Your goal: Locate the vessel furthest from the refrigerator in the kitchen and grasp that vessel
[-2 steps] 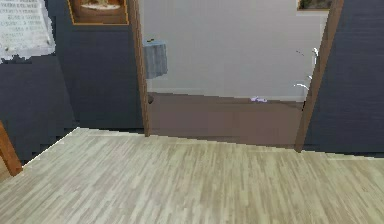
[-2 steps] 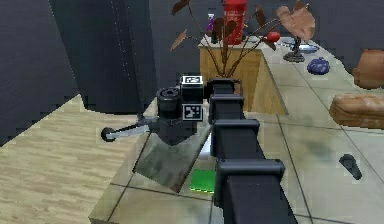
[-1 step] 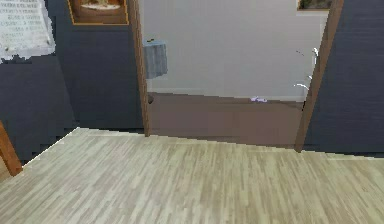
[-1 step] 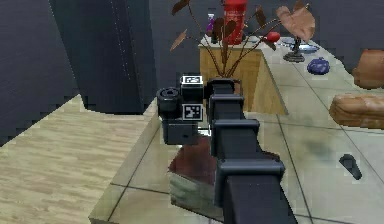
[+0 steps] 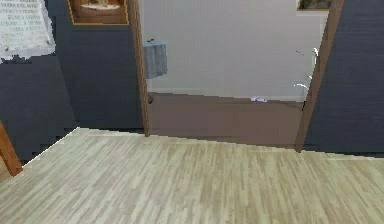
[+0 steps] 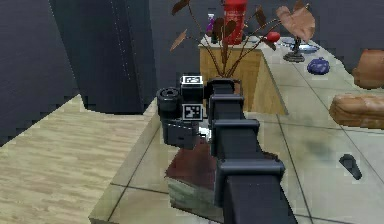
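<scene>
Atop one wooden desk [image 6: 255, 80], one red vase [image 6: 234, 20] among dark branches [image 6: 222, 58], likeliest vessel; near it, one pale bowl [image 6: 295, 46] and one blue blob [image 6: 318, 66]. Near the desk, one pincer [image 6: 165, 104]; cannot tell whether holding anything. Risks seizing the wrong vessel among three candidates, or snagging branches.
</scene>
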